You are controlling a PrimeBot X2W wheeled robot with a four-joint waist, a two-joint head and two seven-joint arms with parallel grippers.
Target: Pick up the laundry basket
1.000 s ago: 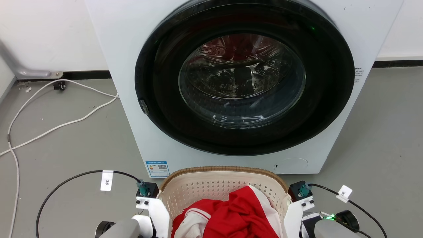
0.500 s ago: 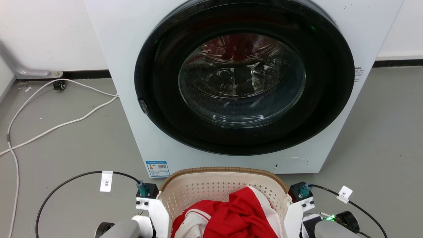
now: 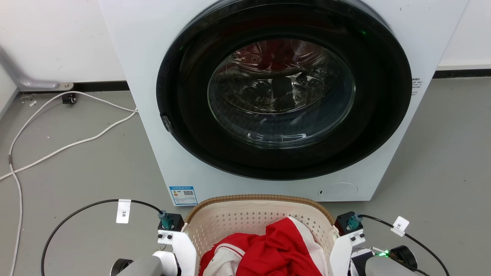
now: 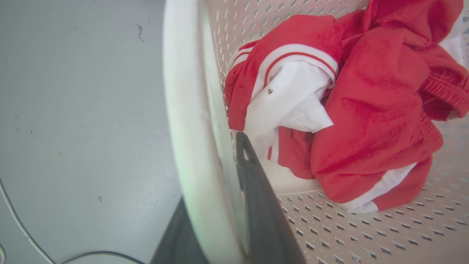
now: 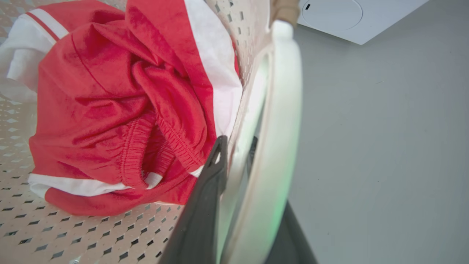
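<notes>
At six o'clock from the washing machine [image 3: 145, 57] sits the laundry basket [image 3: 253, 218] — left claw [image 4: 220, 176] pinching its nine o'clock handle [image 4: 187, 110], right claw [image 5: 236, 154] pinching its three o'clock handle [image 5: 278, 110].

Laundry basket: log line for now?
laundry basket | left gripper: jaws clamp left handle | right gripper: jaws clamp right handle | inside: red-white clothing
</notes>
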